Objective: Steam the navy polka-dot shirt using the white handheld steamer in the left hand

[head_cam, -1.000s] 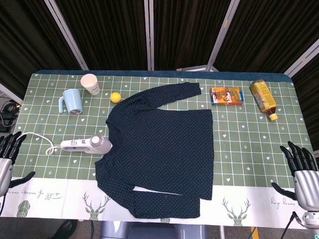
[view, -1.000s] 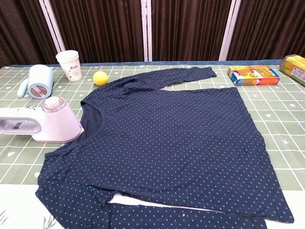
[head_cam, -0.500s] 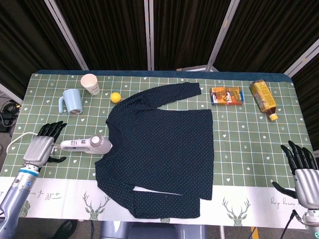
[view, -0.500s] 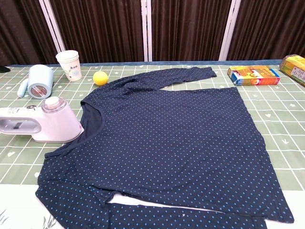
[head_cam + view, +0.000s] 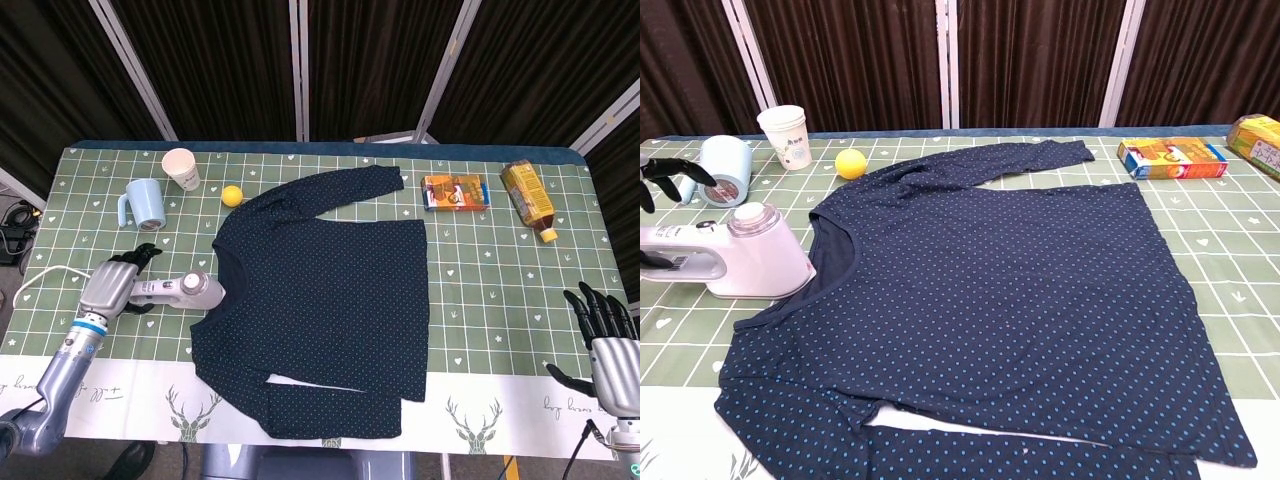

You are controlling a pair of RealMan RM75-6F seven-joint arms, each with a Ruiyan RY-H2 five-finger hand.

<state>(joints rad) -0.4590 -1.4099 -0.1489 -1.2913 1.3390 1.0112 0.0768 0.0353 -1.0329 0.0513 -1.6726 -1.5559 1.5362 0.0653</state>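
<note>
— Navy polka-dot long-sleeved shirt: where is it placed, and which step is in hand?

— It is spread flat on the green checked bench, collar to the left, one sleeve stretched toward the far edge. No steaming is under way; the pick-up of the white handheld steamer is judged to be the step in hand.

— Where is the steamer found?

— On the bench, its head just beside the shirt's collar, its handle pointing left.

— How is the left robot hand set?

— It is placed at the handle with fingers spread above it in the chest view. No closed grip is seen, so nothing is judged held.

— And the right robot hand?

— It is kept open and empty near the bench's right front corner, well apart from the shirt.

— What is called for next?

— The fingers must be wrapped round the handle, then the steamer lifted and carried over the fabric.
</note>
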